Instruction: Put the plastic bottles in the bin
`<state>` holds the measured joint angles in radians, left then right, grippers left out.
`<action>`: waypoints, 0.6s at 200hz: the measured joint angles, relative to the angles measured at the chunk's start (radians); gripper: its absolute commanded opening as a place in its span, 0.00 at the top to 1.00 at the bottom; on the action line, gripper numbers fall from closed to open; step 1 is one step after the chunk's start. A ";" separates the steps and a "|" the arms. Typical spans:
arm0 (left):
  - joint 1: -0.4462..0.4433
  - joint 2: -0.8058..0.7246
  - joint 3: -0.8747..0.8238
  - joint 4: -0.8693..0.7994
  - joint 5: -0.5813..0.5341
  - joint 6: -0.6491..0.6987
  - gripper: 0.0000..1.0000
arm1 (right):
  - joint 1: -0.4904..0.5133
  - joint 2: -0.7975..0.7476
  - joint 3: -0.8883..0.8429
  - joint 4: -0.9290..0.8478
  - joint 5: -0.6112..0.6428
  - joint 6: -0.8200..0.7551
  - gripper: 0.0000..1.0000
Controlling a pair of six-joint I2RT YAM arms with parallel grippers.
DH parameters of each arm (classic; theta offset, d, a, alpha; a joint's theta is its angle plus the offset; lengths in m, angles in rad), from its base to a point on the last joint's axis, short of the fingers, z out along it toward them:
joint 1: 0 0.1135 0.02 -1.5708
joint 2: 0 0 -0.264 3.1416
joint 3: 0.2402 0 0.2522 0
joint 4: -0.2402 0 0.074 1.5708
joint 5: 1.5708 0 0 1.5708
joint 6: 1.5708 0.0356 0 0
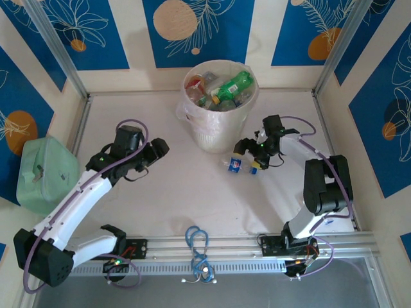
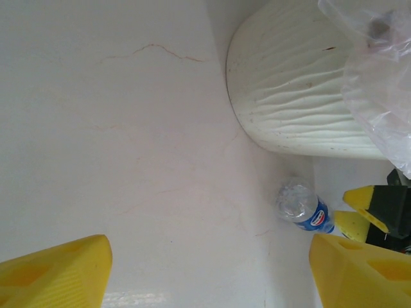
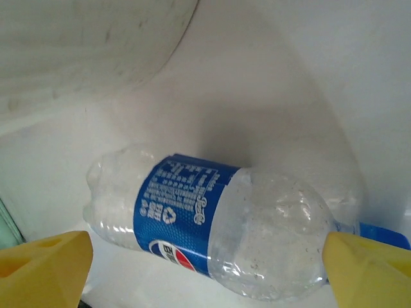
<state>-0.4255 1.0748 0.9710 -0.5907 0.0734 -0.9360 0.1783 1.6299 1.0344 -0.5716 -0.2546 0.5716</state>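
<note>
From where I stand, the bin [image 1: 207, 136] sits at the far middle of the table [image 1: 160, 199]. It is lined with a translucent bag and heaped with plastic bottles [image 1: 226, 90]: a green one on top, and red-labelled and clear ones beside it.

One clear bottle [image 1: 235, 165] with a blue label lies on its side on the table, just near and right of the bin. The right gripper [image 1: 246, 160] is down over it with its yellow fingers spread, one on each side. In the right wrist view the bottle [image 3: 212, 224] lies across the open span of that gripper [image 3: 205, 273], its blue cap [image 3: 385, 234] pointing right and the bin wall [image 3: 83, 51] behind it. The claw is released, not clenched; I cannot tell whether a finger touches the plastic.

The left gripper [image 1: 156, 149] is over bare table, left of the bin and well apart from the bottle. In its own camera the left gripper [image 2: 205, 276] is released, with nothing between the fingers; beyond it are the bin [image 2: 302, 96] and the lying bottle [image 2: 302, 206].

A mint-green box [image 1: 45, 173] rests at the left edge, and a blue cable loop [image 1: 198, 240] lies at the near rail.
</note>
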 measured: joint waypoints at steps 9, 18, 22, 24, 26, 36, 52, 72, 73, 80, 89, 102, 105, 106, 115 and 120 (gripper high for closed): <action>0.000 0.000 -0.001 0.003 0.002 -0.001 0.20 | 0.019 -0.015 -0.017 -0.001 0.005 0.001 0.07; 0.000 0.000 -0.002 0.007 0.005 -0.002 0.20 | 0.040 -0.032 -0.035 -0.003 0.013 0.001 0.07; 0.000 0.000 -0.002 0.008 0.005 -0.002 0.20 | 0.048 -0.038 -0.041 -0.005 0.015 0.002 0.07; 0.000 0.000 -0.002 0.008 0.005 -0.002 0.20 | 0.055 -0.042 -0.044 -0.007 0.018 0.004 0.07; 0.000 0.000 -0.002 0.008 0.005 -0.002 0.20 | 0.060 -0.045 -0.048 -0.008 0.019 0.004 0.07; 0.000 0.000 -0.002 0.008 0.005 -0.002 0.20 | 0.087 -0.061 -0.061 -0.014 0.029 0.006 0.07; 0.000 0.000 -0.002 0.008 0.005 -0.002 0.20 | 0.135 -0.084 -0.080 -0.022 0.050 0.015 0.08; 0.000 0.000 -0.003 0.010 0.005 -0.002 0.20 | 0.189 -0.098 -0.089 -0.034 0.069 0.029 0.10; 0.000 0.000 -0.003 0.010 0.005 -0.002 0.20 | 0.191 -0.098 -0.089 -0.034 0.071 0.030 0.10; 0.000 0.000 -0.003 0.011 0.005 -0.002 0.20 | 0.207 -0.099 -0.089 -0.038 0.079 0.034 0.10; 0.000 0.000 -0.004 0.013 0.005 -0.002 0.20 | 0.225 -0.099 -0.089 -0.048 0.101 0.040 0.09; 0.000 0.000 -0.005 0.016 0.005 -0.002 0.20 | 0.242 -0.098 -0.085 -0.066 0.138 0.050 0.09; 0.000 0.000 -0.005 0.017 0.005 -0.002 0.20 | 0.245 -0.098 -0.082 -0.072 0.147 0.051 0.08; 0.000 0.000 -0.005 0.017 0.005 -0.002 0.20 | 0.246 -0.098 -0.080 -0.075 0.152 0.052 0.08; 0.000 0.000 -0.005 0.020 0.005 -0.002 0.20 | 0.251 -0.094 -0.068 -0.089 0.178 0.060 0.08; 0.000 0.000 -0.006 0.023 0.005 -0.002 0.20 | 0.254 -0.089 -0.059 -0.095 0.192 0.065 0.08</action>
<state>-0.4255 1.0748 0.9653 -0.5678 0.0784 -0.9375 0.4324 1.5406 0.9752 -0.6670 -0.0631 0.6365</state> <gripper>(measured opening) 0.798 0.920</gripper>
